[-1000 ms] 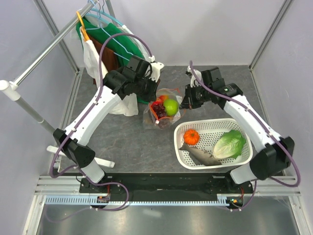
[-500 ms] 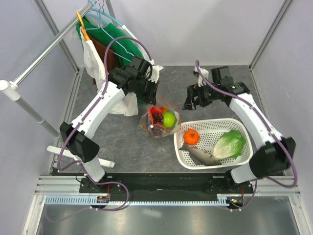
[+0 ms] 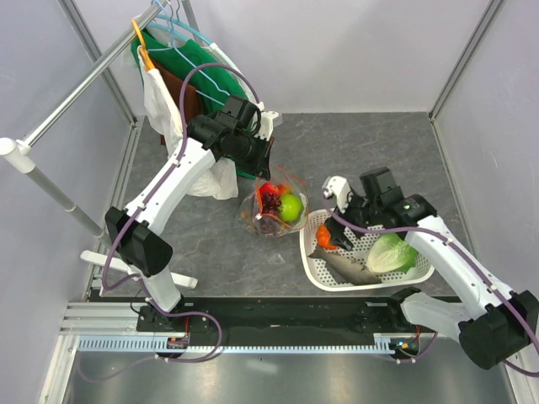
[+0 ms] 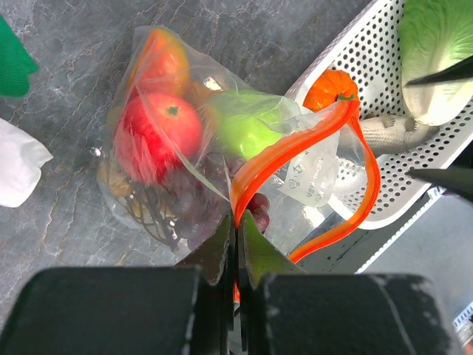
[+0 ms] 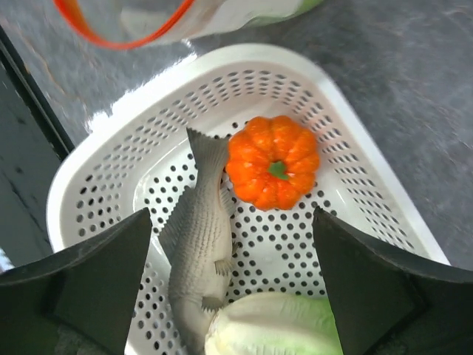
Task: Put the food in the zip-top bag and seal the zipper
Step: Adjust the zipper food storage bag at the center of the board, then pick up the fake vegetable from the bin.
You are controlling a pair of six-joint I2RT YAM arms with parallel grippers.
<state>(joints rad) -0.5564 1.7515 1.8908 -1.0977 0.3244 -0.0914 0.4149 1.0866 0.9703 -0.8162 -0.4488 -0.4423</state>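
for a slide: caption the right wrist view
Open right tool above white perforated plastic basket holding orange pumpkin, grey fish, green lettuce

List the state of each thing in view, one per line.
Bag, mouth open, partly filled.
Zipper, unsealed, pinched at one end.
Left gripper, shut on the zipper.
Right gripper, open, empty, above the basket.
Red apple, in the bag.
Green apple, in the bag.
Grapes, in the bag.
Pumpkin, in the basket.
Fish, lying in the basket.
Lettuce, in the basket.
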